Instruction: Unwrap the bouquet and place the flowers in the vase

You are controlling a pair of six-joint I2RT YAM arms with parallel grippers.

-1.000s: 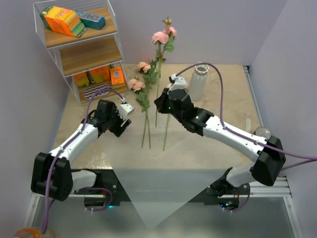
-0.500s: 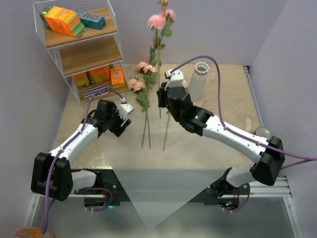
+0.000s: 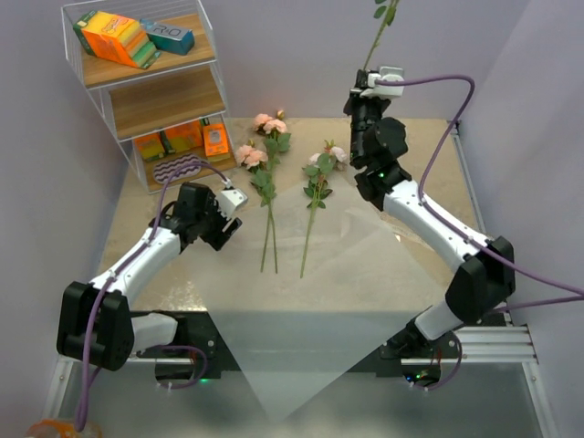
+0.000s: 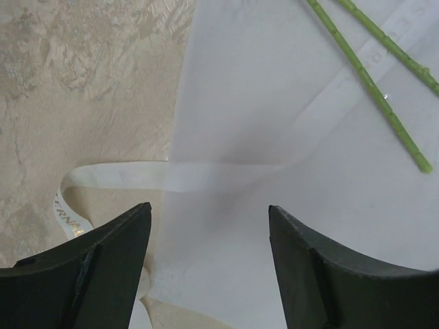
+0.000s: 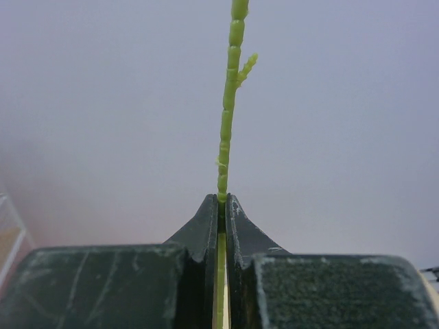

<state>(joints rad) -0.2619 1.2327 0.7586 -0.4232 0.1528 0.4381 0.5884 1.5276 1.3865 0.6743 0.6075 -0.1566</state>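
The bouquet lies unwrapped, its pale translucent paper (image 3: 351, 274) spread flat on the table. Three of the flowers (image 3: 270, 173) rest on it, pink heads toward the back and stems (image 4: 370, 89) toward me. My right gripper (image 3: 365, 89) is raised high at the back right, shut on the thin green stem (image 5: 230, 103) of another flower (image 3: 381, 16). Its bloom is above the top of the overhead view. The vase is hidden behind the right arm. My left gripper (image 3: 228, 224) hovers open over the paper's left edge (image 4: 274, 103) and the cream ribbon (image 4: 116, 175), holding nothing.
A wire shelf rack (image 3: 146, 82) with coloured boxes stands at the back left corner. Walls close in the table behind and on the right. The right arm (image 3: 429, 219) stretches across the right half of the table.
My right arm has swung up and to the right with the flower. The bloom has left the top of the overhead view. The left arm has not moved.
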